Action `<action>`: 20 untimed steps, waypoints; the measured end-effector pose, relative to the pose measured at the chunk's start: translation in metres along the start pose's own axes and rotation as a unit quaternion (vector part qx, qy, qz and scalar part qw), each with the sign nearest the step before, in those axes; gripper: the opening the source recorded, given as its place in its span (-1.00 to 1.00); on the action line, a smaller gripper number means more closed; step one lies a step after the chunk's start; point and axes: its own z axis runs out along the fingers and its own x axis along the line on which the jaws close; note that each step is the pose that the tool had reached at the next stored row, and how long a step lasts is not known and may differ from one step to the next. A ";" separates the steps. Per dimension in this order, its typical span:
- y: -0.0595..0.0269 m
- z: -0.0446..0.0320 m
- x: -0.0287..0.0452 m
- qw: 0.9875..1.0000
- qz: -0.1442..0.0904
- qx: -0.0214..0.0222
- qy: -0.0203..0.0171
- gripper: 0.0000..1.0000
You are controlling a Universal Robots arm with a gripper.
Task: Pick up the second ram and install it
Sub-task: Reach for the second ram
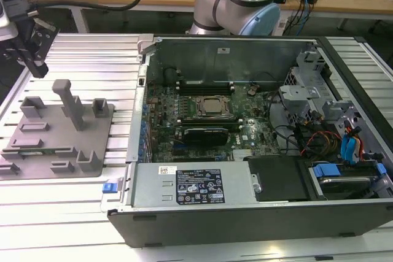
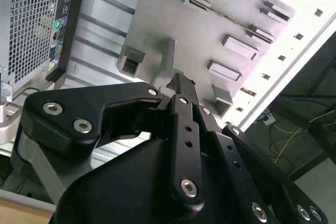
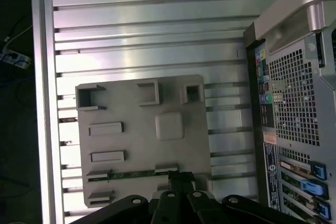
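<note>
The second ram (image 3: pixel 131 173) is a thin green stick standing on edge between two small holders on the grey fixture plate (image 3: pixel 142 145). In the exterior view the ram (image 1: pixel 29 150) sits near the plate's front left corner, and in the second wrist view the ram (image 2: pixel 231 20) shows as a thin line. My black gripper (image 1: pixel 38 69) hangs high above the plate, at the exterior view's far left, well clear of the ram. Its fingertips (image 3: pixel 181 178) (image 2: pixel 181 81) are together with nothing between them.
A tall grey post (image 1: pixel 69 101) and several blocks rise from the fixture plate. The open computer case (image 1: pixel 245 207) lies on the exterior view's right, with CPU socket (image 1: pixel 212 107), black expansion card (image 1: pixel 206 134) and cables inside. The table (image 1: pixel 98 59) is ridged aluminium.
</note>
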 end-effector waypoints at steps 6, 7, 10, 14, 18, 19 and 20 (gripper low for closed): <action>-0.0060 0.0100 0.0140 1.000 0.000 0.000 0.000 -0.84; -0.0064 0.0110 0.0158 1.000 0.000 0.000 0.000 -0.84; -0.0090 0.0199 0.0277 1.000 0.000 0.000 0.000 -0.84; -0.0125 0.0267 0.0381 1.000 0.000 0.000 0.000 -0.84; -0.0180 0.0337 0.0468 1.000 0.000 0.000 0.000 -0.84; -0.0203 0.0371 0.0505 1.000 0.000 0.000 0.000 -0.84; -0.0225 0.0392 0.0520 1.000 0.000 0.000 0.000 -0.84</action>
